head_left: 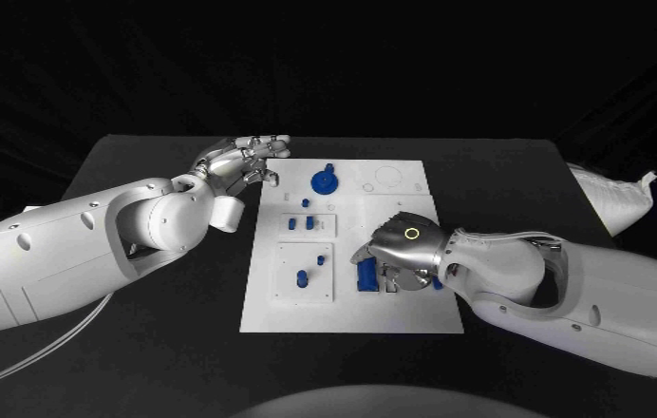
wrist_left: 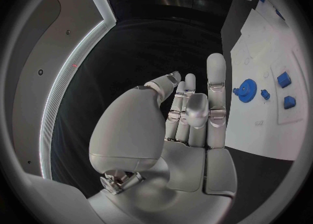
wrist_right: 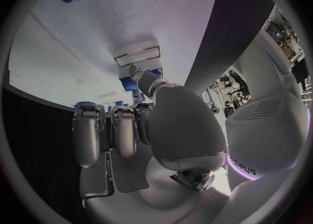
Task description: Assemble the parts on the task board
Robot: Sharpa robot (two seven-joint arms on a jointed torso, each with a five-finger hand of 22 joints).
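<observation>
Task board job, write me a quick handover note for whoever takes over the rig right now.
Left hand: holds nothing, fingers apart, over the black table beside the task board's far left corner.
Right hand: curled down on the board's right side, on a blue part; whether it grips it cannot be told.
Blue gear sits at the board's far end; small blue pieces stand in the middle plates.
Done: some parts seated. Left: the part under the right hand.

Blue parts [head_left: 326, 181] on white task board [head_left: 349, 315]
</observation>
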